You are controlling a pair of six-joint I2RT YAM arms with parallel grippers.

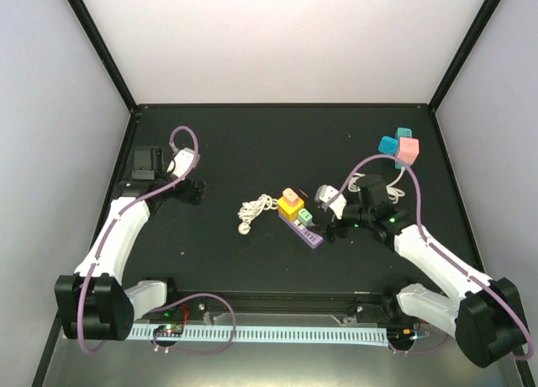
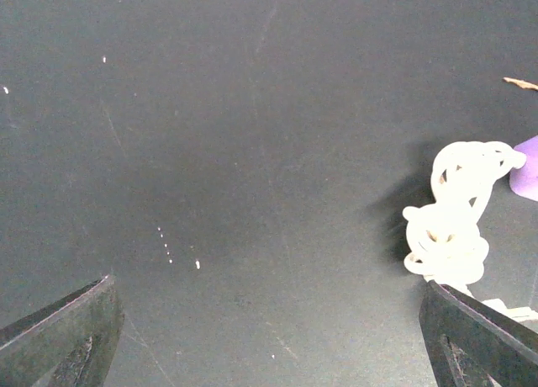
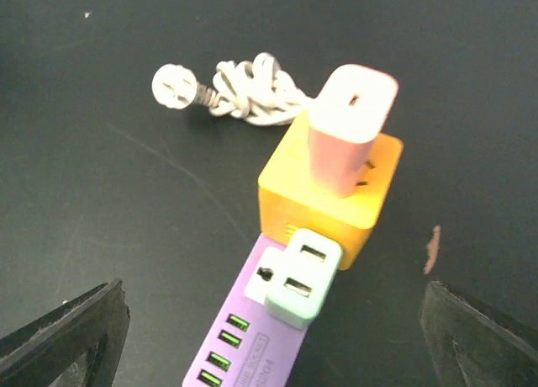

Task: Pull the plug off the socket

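A purple power strip (image 1: 308,234) lies mid-table. A yellow cube socket (image 1: 291,209) with a pink plug (image 1: 290,195) on top sits at its far end, with a mint-green plug (image 1: 306,214) beside it. In the right wrist view the strip (image 3: 252,320), mint plug (image 3: 301,278), yellow cube (image 3: 324,198) and pink plug (image 3: 349,126) lie between and ahead of my open right gripper (image 3: 273,353); nothing is held. My left gripper (image 2: 269,345) is open and empty, left of the white coiled cord (image 2: 454,219).
The white cord (image 1: 255,209) ends in a round plug (image 3: 174,86) left of the strip. A teal and pink adapter cluster (image 1: 400,147) sits at the back right. White walls border the black table (image 1: 252,143).
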